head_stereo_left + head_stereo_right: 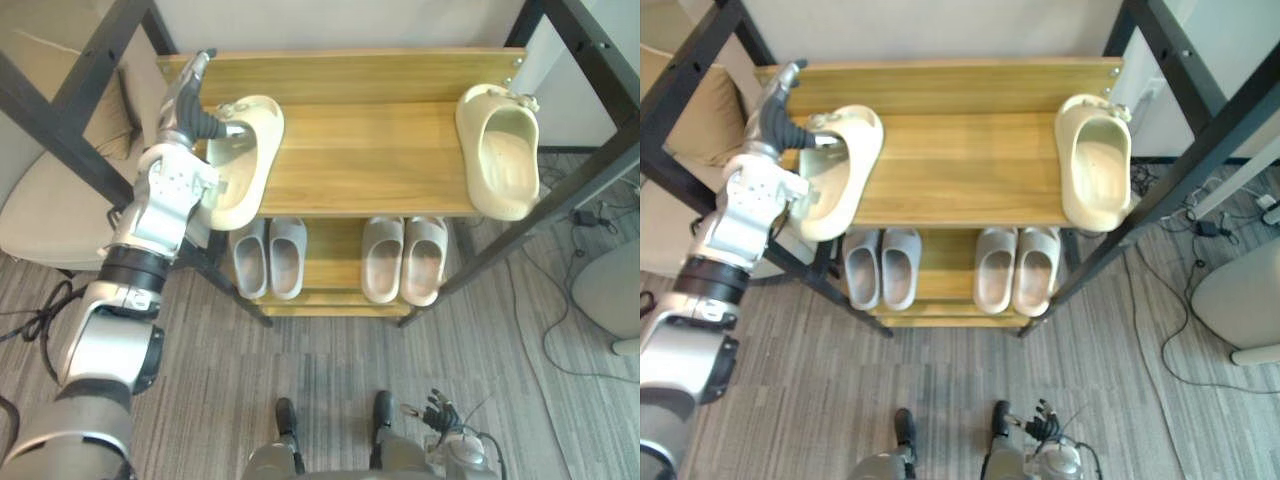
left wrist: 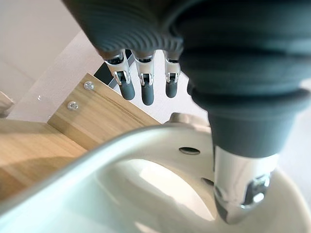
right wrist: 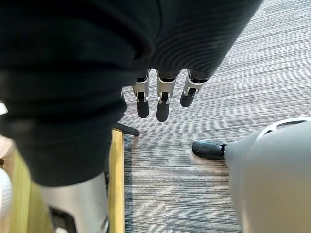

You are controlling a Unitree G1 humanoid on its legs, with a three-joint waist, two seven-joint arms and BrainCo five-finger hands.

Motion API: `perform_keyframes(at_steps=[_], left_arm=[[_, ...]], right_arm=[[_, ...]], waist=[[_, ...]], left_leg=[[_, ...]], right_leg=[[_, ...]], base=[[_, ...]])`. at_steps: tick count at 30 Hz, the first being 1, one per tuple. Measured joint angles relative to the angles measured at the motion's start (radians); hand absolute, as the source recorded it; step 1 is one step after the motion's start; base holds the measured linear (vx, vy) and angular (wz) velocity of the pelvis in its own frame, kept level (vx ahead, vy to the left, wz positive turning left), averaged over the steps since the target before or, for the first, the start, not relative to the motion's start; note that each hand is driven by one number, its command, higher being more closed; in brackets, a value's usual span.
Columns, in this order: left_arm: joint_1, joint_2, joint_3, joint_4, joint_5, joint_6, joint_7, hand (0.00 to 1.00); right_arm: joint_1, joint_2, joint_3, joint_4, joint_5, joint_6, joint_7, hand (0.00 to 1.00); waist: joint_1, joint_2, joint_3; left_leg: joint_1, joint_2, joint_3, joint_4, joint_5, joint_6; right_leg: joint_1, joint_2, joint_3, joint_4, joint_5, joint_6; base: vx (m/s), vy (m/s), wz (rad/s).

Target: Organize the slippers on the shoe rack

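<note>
A cream slipper [image 1: 245, 160] lies at the left end of the rack's wooden top shelf [image 1: 370, 150], its heel hanging over the front edge. My left hand [image 1: 185, 115] is at its outer side, open: the fingers [image 2: 146, 87] point straight past the rim and the thumb [image 2: 243, 189] rests inside the slipper [image 2: 146, 194]. Its cream mate [image 1: 500, 150] lies at the shelf's right end, toe towards the back. My right hand [image 1: 445, 412] hangs low over the carpet, with its fingers [image 3: 163, 104] relaxed and holding nothing.
On the lower shelf stand a grey pair [image 1: 270, 258] and a beige pair [image 1: 405, 258]. Black frame posts [image 1: 560, 190] flank the rack. A beige cushioned chair [image 1: 50, 210] stands at the left, and a grey rounded base [image 1: 610, 290] at the right.
</note>
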Motion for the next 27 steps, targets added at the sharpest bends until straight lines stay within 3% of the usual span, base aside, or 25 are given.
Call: perform_keyframes(at_steps=[11,27], left_arm=[[-0.084,-0.001,-0.023,0.016,-0.008,0.004,0.000,1.00],[-0.101,-0.022,-0.024,0.030,-0.047,-0.004,0.025,1.00]], right_arm=[[-0.003,0.002,-0.001,0.000,0.000,0.000,-0.002,0.00],[-0.002,0.004,-0.001,0.027,0.000,0.001,-0.005,0.00]], waist=[[-0.004,-0.015,0.016],[-0.012,-0.013,0.022]], left_leg=[[-0.003,-0.001,0.014,0.000,0.000,0.000],[0.023,-0.004,-0.012,0.000,0.001,0.001]], right_leg=[[-0.014,0.005,0.018,0.000,0.004,-0.004],[0.020,0.004,0.010,-0.003,0.004,-0.004]], base=[[0.01,-0.003,-0.04],[0.00,-0.001,0.01]])
